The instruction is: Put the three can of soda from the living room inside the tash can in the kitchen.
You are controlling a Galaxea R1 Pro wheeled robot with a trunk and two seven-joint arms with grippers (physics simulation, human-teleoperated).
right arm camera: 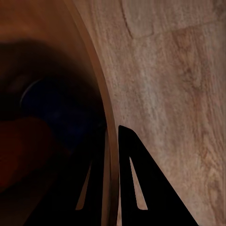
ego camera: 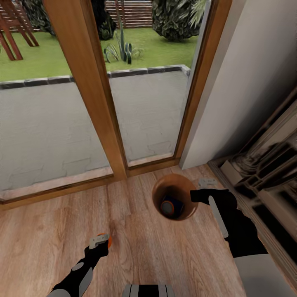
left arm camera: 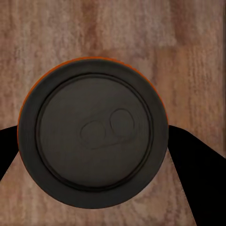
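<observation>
Left end effector (ego camera: 100, 240) clamps an orange soda can (left arm camera: 92, 132); right end effector (right arm camera: 112, 183) pinches the trash can (ego camera: 159, 190) rim.

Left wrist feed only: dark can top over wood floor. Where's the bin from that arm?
Observer: The round copper-rimmed wastebasket stands on the floor, ahead and to the right of the left tool, which holds an orange soda can.
Operator: Anything in it?
Observer: One dark blue and one orange soda can lie at its bottom.
Operator: Right arm?
Observer: The right tool is closed on the wastebasket's rim, with one finger outside and one inside.
</observation>
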